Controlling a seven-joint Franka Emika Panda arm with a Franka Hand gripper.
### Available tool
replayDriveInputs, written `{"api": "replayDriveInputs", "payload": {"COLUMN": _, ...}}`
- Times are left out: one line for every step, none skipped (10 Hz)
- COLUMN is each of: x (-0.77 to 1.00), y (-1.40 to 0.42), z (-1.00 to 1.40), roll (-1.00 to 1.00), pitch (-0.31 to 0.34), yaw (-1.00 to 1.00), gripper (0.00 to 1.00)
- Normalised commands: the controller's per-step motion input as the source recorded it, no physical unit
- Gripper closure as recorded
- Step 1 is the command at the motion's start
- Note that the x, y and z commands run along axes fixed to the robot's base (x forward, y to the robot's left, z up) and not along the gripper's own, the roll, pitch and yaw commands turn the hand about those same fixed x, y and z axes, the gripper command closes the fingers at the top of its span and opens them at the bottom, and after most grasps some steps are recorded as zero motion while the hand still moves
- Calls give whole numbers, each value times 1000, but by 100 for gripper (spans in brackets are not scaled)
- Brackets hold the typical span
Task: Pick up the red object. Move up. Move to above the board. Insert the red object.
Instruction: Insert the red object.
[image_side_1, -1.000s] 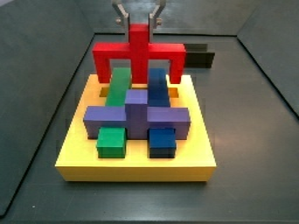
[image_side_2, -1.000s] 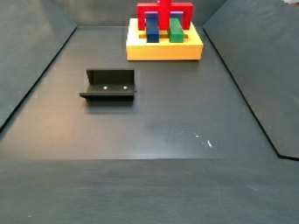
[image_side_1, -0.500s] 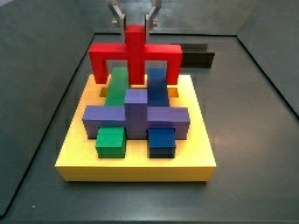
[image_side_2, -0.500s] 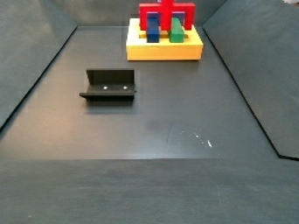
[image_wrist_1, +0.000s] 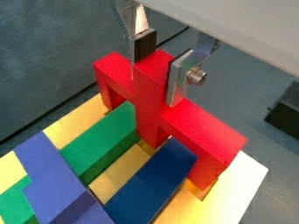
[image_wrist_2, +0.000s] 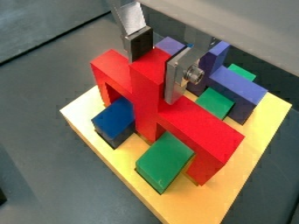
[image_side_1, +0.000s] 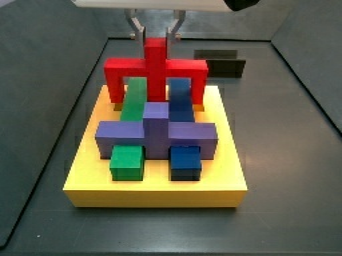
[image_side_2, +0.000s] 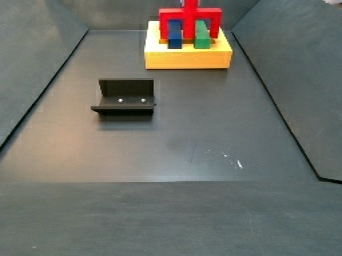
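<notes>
Red object (image_wrist_1: 163, 109) over rear of board (image_side_1: 80, 180), legs straddling green block (image_wrist_1: 100, 149) and blue block (image_wrist_1: 158, 179). I see end effector (image_wrist_1: 158, 59) pinching its upright center post. I judge piece rigid, light, smooth-faced; post is best hold. Fixture (image_side_2: 124, 97) well apart on table (image_side_2: 174, 140).

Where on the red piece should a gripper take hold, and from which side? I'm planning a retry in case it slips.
Grip the red piece by its upright central stem, coming straight down from above, as the gripper does now. The stem is narrow and flat-sided, so the fingers close on opposite faces, and the legs stay free to drop onto the yellow board.
</notes>
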Motion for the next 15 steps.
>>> {"api": "replayDriveInputs", "payload": {"x": 3, "y": -54, "z": -89, "roll": 97, "pitch": -26, "yaw": 134, "gripper": 100}}
{"api": "replayDriveInputs", "payload": {"x": 71, "y": -69, "z": -97, "roll": 99, "pitch": -30, "yaw": 129, "gripper": 100}}
{"api": "replayDriveInputs", "payload": {"x": 131, "y": -57, "z": -46, "roll": 131, "pitch": -11, "yaw": 111, "gripper": 100}}
{"api": "replayDriveInputs", "payload": {"x": 134, "y": -49, "z": -69, "roll": 183, "pitch": -14, "yaw": 94, "gripper": 100}}
{"api": "replayDriveInputs", "payload": {"x": 163, "y": -20, "z": -109, "roll": 197, "pitch": -11, "yaw": 14, "gripper": 100}}
{"api": "replayDriveInputs", "payload": {"x": 200, "y": -3, "z": -117, "roll": 197, "pitch": -16, "yaw": 0, "gripper": 100}}
{"api": "replayDriveInputs", "payload": {"x": 200, "y": -14, "z": -49, "roll": 237, "pitch": 0, "yaw": 0, "gripper": 100}}
{"api": "replayDriveInputs", "payload": {"x": 86, "y": -3, "z": -74, "roll": 189, "pitch": 0, "yaw": 0, "gripper": 100}}
{"api": "replayDriveInputs", "payload": {"x": 9, "y": 0, "z": -57, "roll": 71, "pitch": -10, "yaw": 0, "gripper": 100}}
{"api": "replayDriveInputs", "payload": {"x": 0, "y": 0, "z": -94, "roll": 26, "pitch": -39, "yaw": 0, "gripper": 100}}
{"api": "replayDriveInputs", "payload": {"x": -151, "y": -31, "z": -106, "roll": 10, "pitch": -61, "yaw": 0, "gripper": 100}}
{"api": "replayDriveInputs", "payload": {"x": -14, "y": -140, "z": -140, "roll": 0, "pitch": -71, "yaw": -20, "gripper": 100}}
{"api": "replayDriveInputs", "payload": {"x": 0, "y": -143, "z": -171, "roll": 0, "pitch": -70, "yaw": -63, "gripper": 100}}
{"api": "replayDriveInputs", "payload": {"x": 0, "y": -137, "z": -103, "roll": -1, "pitch": -59, "yaw": -46, "gripper": 100}}
{"api": "replayDriveInputs", "payload": {"x": 0, "y": -51, "z": -103, "roll": 0, "pitch": -27, "yaw": -26, "gripper": 100}}
